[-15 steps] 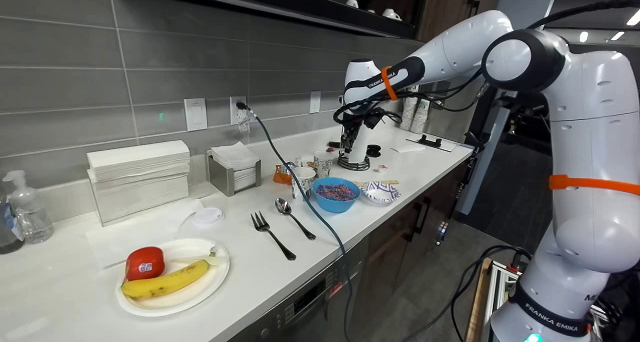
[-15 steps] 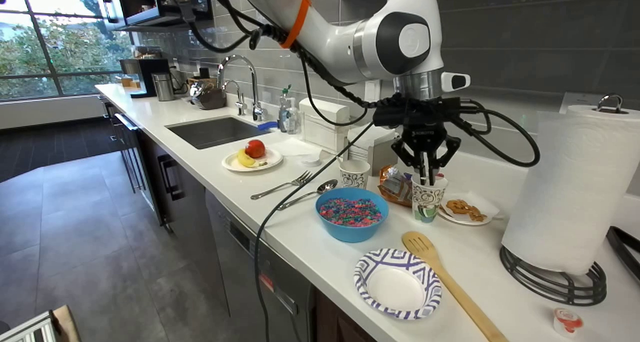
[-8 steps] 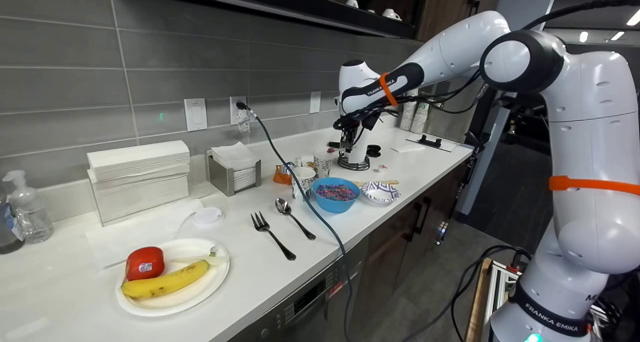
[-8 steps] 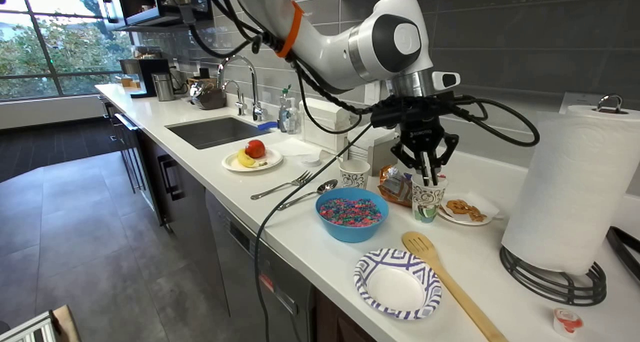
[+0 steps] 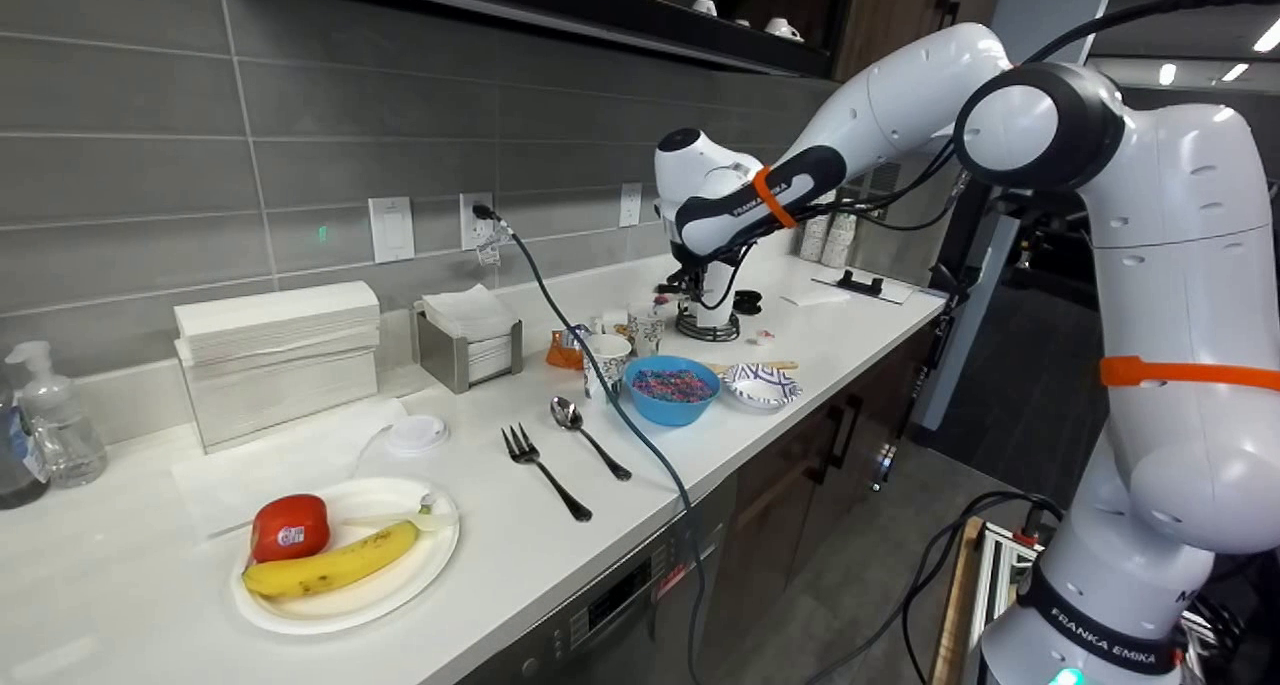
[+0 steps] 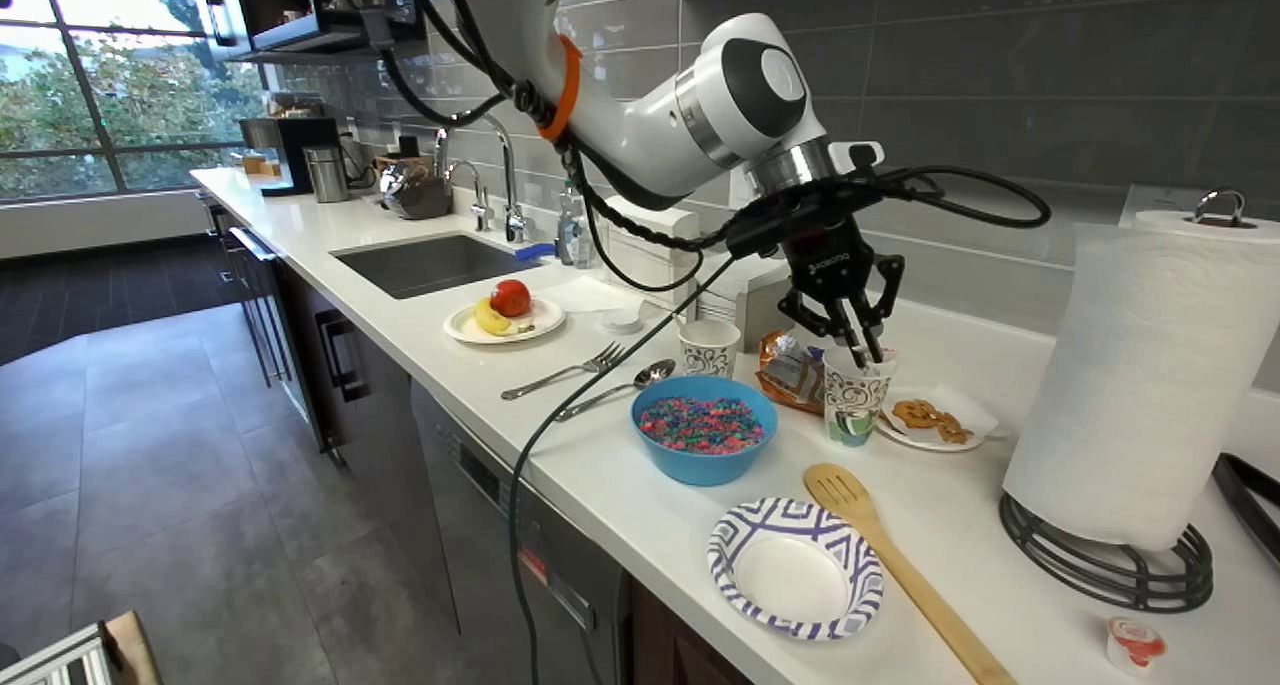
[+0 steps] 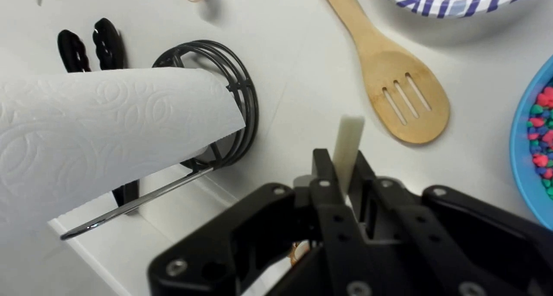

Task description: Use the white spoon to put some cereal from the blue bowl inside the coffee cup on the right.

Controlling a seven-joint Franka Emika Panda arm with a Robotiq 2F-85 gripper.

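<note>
My gripper (image 6: 868,359) is shut on a pale white stick, the handle of the white spoon (image 7: 348,142); it also shows in the wrist view (image 7: 341,160). The gripper is tilted, its fingertips beside the right patterned paper coffee cup (image 6: 853,405). The spoon's scoop end is hidden, so I cannot tell whether it holds cereal. The blue bowl (image 6: 703,468) stands in front of the cups, also visible in an exterior view (image 5: 668,412). It holds cereal (image 6: 700,425) of small pink, blue and green bits. The left cup (image 6: 708,345) stands further along the counter.
A paper towel roll (image 6: 1150,385) stands right of the gripper. A wooden slotted spoon (image 6: 905,570), a patterned paper bowl (image 6: 760,525), a snack bag (image 6: 792,373) and a cookie plate (image 6: 955,447) lie near the cup. A dark cable (image 5: 640,430) crosses the counter beside the blue bowl.
The wrist has tipped over and lowered, leaning towards the sink side, so the gripper slants more. Its fingertips stay beside the right cup with the spoon held. Bowl and cups have not moved.
</note>
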